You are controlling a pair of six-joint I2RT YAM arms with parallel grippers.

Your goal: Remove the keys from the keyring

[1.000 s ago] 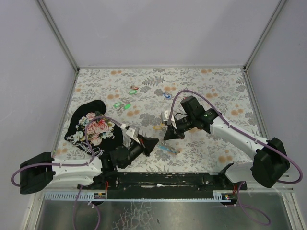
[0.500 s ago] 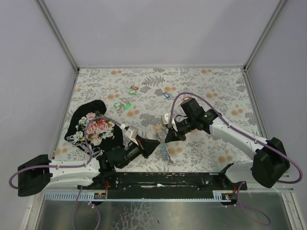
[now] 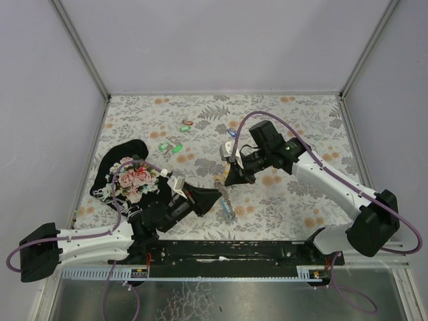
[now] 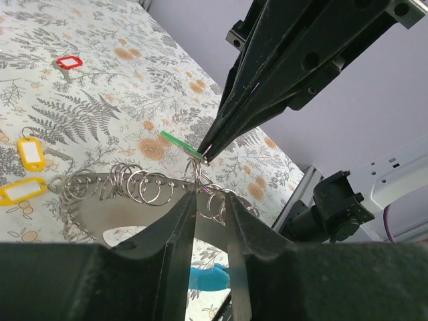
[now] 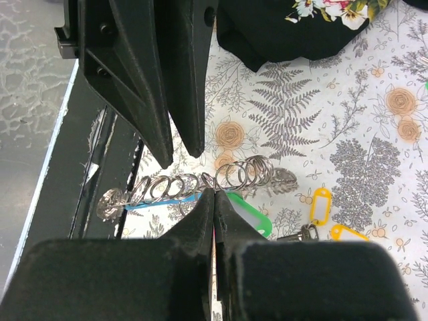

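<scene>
Your right claw (image 4: 204, 155) is pressed together on the end of the small bright green plastic key tag (image 4: 176, 140). The tag sticks out from its tips, lifted off the floral-print desk (image 3: 294, 114). Just under those tips hangs the keyring (image 3: 227, 200), a floppy grey strap loop with one bright blue section, strung with a row of steel split rings (image 4: 137, 184). Whether the strap's low end touches the desk cannot be told.

Your left claw (image 5: 182, 157) meets the right one almost tip to tip, just beside the rings. Its fingers stand slightly spread, with desk print showing through the gap, and they pinch nothing.

All this sits near the desk's near edge, close to the black rail (image 3: 227, 251) that carries the arm bases. On your left, the black floral cloth (image 3: 127, 177) lies beside the left arm. Two yellow tags (image 4: 30, 150) lie on the desk near the rings, and a red tag (image 4: 69, 62) lies farther off. The widest open room is on the right half of the desk and toward its far edge.
</scene>
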